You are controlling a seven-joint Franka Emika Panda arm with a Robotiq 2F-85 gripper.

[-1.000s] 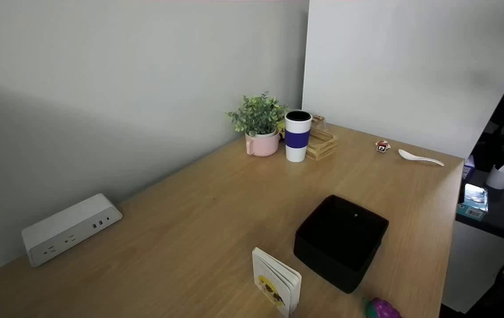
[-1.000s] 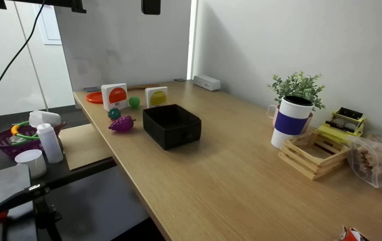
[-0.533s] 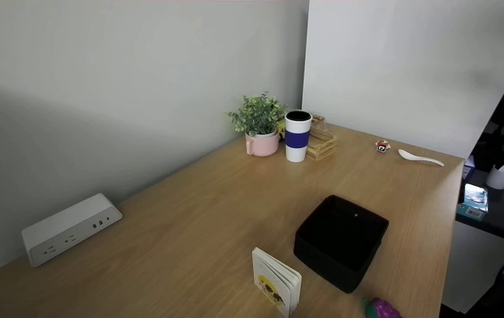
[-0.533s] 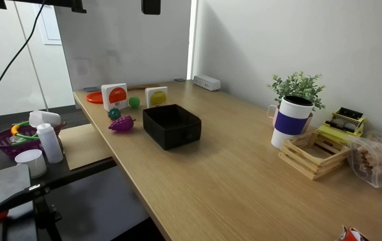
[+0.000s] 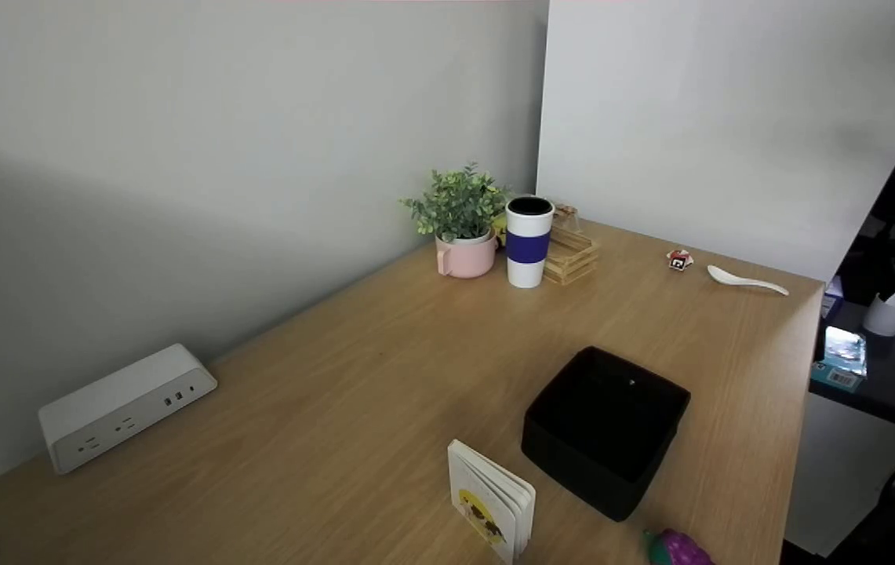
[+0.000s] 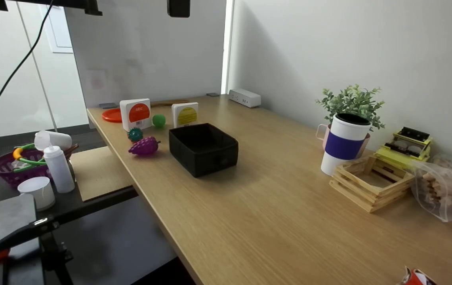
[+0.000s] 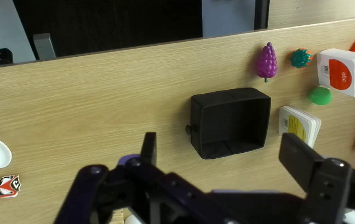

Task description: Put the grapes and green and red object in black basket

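Observation:
The grapes, a purple bunch, lie on the table near its edge. They show in both exterior views (image 5: 682, 549) (image 6: 145, 146) and in the wrist view (image 7: 267, 62). The green and red object, a small spiky teal ball with red beneath, lies beside the grapes in an exterior view (image 6: 135, 134) and in the wrist view (image 7: 301, 58). The black basket stands empty close to the grapes, in both exterior views (image 5: 573, 475) (image 6: 216, 158) and in the wrist view (image 7: 230, 95). My gripper (image 7: 218, 137) is open and empty, its fingers wide apart above the table.
A white-and-yellow board book (image 6: 186, 114) stands beside the basket. A white-and-red book (image 6: 135, 114), a green ball (image 6: 159, 120) and a red plate (image 6: 111, 115) lie farther along. A tumbler (image 6: 344, 144), wooden crate (image 6: 372, 190), plant (image 6: 352, 103) and spoon (image 5: 745, 280) are also on the table.

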